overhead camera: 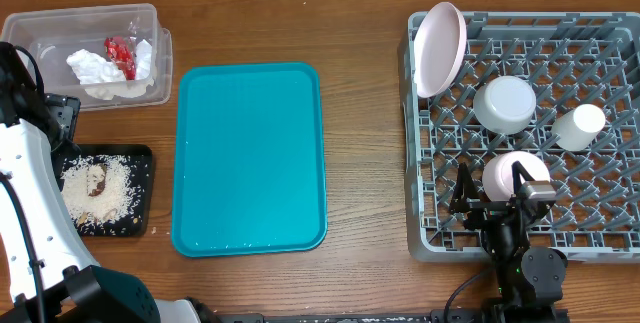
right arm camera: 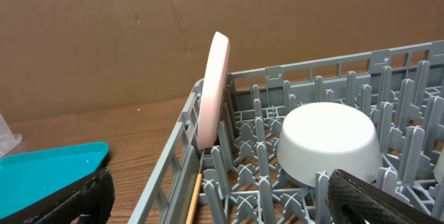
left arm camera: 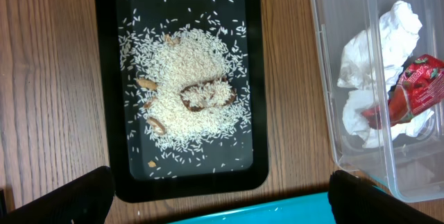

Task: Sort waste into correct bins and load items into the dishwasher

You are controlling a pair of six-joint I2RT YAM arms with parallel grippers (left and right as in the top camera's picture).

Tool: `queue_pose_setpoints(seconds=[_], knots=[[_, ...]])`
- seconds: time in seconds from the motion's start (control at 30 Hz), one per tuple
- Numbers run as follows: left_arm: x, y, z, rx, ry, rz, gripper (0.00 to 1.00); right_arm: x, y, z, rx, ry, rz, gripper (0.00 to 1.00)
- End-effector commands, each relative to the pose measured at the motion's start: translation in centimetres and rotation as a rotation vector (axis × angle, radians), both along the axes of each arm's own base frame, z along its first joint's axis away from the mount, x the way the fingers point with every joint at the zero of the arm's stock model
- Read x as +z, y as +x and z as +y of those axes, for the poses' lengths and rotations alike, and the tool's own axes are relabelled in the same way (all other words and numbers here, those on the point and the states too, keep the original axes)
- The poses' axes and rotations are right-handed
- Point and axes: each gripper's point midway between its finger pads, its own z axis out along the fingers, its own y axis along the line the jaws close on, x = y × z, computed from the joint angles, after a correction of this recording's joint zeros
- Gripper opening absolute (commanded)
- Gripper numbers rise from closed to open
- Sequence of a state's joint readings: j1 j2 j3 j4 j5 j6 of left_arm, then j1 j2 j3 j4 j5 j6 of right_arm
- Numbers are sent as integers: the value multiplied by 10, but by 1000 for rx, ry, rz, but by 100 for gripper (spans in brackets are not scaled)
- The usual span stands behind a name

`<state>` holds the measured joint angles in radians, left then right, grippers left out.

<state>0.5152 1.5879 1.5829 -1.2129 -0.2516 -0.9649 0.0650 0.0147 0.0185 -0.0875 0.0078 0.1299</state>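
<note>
1. Surface (overhead camera: 360, 23): brown wood.
2. Dish rack (overhead camera: 425, 163): grey, pegged, at the right.
3. Teal tray (overhead camera: 248, 158): centre.
4. Clear tub (overhead camera: 40, 33): far left.
5. Black tray (overhead camera: 140, 158): just in front of the tub.
6. Plate (overhead camera: 440, 48): on edge in the rack's far-left corner.
7. Right hand (right arm camera: 222, 203): released, fingers wide, over the nearer bowl (overhead camera: 510, 168).
8. Left hand (left arm camera: 218, 200): released, fingers wide, above the black tray.
9. Farther bowl (overhead camera: 504, 103): upturned, mid-rack.
10. Cup (overhead camera: 580, 125): in the rack, right of that bowl.
11. Napkins (overhead camera: 95, 68): crumpled, in the tub.
12. Rice (overhead camera: 100, 193): spread in the black tray.
13. Red wrapper (overhead camera: 120, 53): on the napkins.
14. Brown scrap (left arm camera: 208, 96): on the rice.
</note>
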Motion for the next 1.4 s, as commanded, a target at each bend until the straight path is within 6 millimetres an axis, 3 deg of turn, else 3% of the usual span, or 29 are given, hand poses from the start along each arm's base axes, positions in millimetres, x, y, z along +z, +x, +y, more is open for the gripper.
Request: queue_pose_setpoints(seconds=[0.0, 0.8, 1.07, 1.23, 1.37], knots=[[1, -2, 3, -6, 16, 15, 100, -1, 0, -3, -18, -7, -7, 100], [3, -8, 9, 1, 58, 49, 100, -1, 0, -3, -18, -7, -7, 100], [-9, -28, -34, -89, -146, 112, 100, -1, 0, -3, -18, -7, -7, 100], [-2, -56, -50, -103, -139, 153, 100, -1, 0, -3, -18, -7, -7, 100], [-1, -66, -69, -147, -100, 94, 100, -1, 0, -3, -18, -7, -7, 100]])
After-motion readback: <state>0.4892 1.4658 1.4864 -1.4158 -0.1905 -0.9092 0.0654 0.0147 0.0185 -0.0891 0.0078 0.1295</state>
